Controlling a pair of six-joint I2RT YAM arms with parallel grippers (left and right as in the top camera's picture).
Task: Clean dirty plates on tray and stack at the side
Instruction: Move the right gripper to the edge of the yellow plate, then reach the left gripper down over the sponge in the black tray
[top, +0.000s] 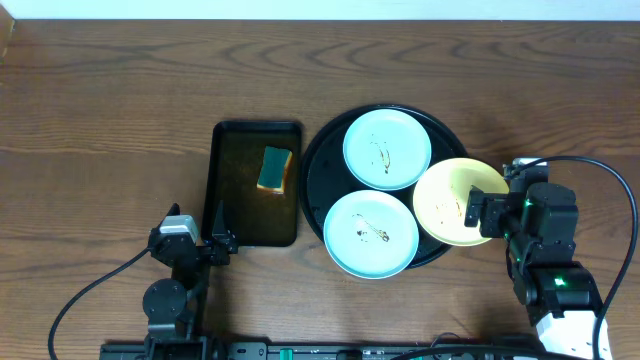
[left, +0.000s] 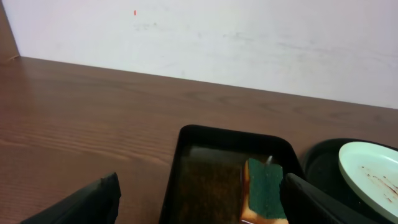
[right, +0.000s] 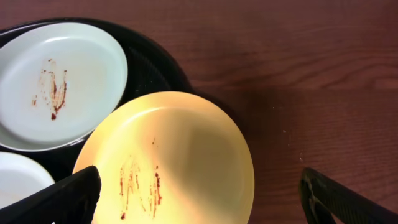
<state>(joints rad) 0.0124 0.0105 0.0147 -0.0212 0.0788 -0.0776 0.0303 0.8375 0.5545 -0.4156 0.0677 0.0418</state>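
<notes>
The round black tray (top: 322, 160) holds three smeared plates: a mint-blue plate (top: 387, 148) at the back, a second mint-blue plate (top: 371, 233) at the front, and a pale yellow plate (top: 452, 203) overhanging the tray's right rim. My right gripper (top: 478, 212) is open, its fingers well above the yellow plate's right edge (right: 168, 155) without closing on it. My left gripper (top: 222, 240) is open and empty at the front left corner of the rectangular tray. The back mint plate also shows in the right wrist view (right: 59, 84).
A smaller rectangular black tray (top: 232, 190) left of the round tray holds a green and yellow sponge (top: 274, 168), also in the left wrist view (left: 264, 198). Bare wooden table lies left, behind and right of the trays.
</notes>
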